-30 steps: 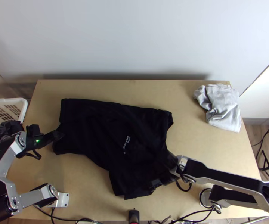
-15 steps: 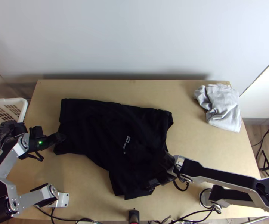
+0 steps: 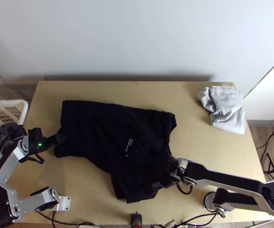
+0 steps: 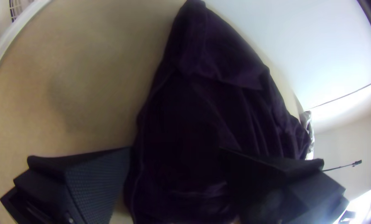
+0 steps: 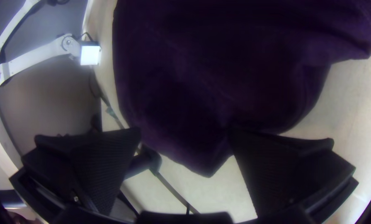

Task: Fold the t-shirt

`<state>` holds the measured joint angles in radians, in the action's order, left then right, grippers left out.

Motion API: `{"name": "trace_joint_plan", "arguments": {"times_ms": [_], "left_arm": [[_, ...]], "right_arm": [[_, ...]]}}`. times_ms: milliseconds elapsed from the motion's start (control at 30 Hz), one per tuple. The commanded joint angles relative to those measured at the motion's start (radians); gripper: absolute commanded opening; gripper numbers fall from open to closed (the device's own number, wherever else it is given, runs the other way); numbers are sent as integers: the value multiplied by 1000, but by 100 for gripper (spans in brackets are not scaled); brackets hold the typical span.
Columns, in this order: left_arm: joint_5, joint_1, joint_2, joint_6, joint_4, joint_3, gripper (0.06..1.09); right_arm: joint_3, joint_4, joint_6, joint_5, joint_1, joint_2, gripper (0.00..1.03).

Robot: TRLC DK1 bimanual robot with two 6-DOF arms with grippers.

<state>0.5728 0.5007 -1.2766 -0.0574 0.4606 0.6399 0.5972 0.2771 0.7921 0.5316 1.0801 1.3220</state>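
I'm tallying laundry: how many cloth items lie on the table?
2: the black t-shirt across the middle, and a grey cloth at the far right corner. Any beneath them would be hidden.

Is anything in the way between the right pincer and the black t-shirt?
Nothing visible: part of the black t-shirt shows between the open fingers of the right pincer. The grey cloth lies apart, off to the far right.
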Motion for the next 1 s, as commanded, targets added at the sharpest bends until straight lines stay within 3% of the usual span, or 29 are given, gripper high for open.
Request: {"name": "trace_joint_plan", "arguments": {"times_ms": [0, 200, 267, 300, 333, 367, 400, 500, 733, 967], "left_arm": [[-1, 10, 2, -48, -7, -19, 103], [-31, -5, -10, -94, -8, -55, 103], [-54, -24, -3, -113, -10, -69, 93], [-57, -30, -3, -116, -11, -71, 79], [-62, -30, -3, -122, -13, -69, 54], [-73, -30, -3, -124, -33, -71, 18], [-93, -30, -9, -122, -40, -69, 11], [-105, -4, 5, -124, -42, -72, 9], [-105, 21, 19, -111, -43, -68, 9], [-105, 21, 22, -25, -2, 27, 9]], "right_arm": [[4, 2, 4, 1, -3, 0, 97], [12, 14, 4, 1, -6, 3, 97], [19, 31, 1, 2, -8, 5, 96], [24, 43, -4, 2, -8, 6, 96], [30, 57, -4, 2, -8, 9, 93], [42, 80, -14, 2, -6, 14, 85], [56, 108, -36, 2, -6, 17, 72], [90, 134, -94, -50, -11, 17, 2], [79, 134, -123, -70, -19, 5, 3], [139, 155, -145, -71, -91, -4, 3]]}}
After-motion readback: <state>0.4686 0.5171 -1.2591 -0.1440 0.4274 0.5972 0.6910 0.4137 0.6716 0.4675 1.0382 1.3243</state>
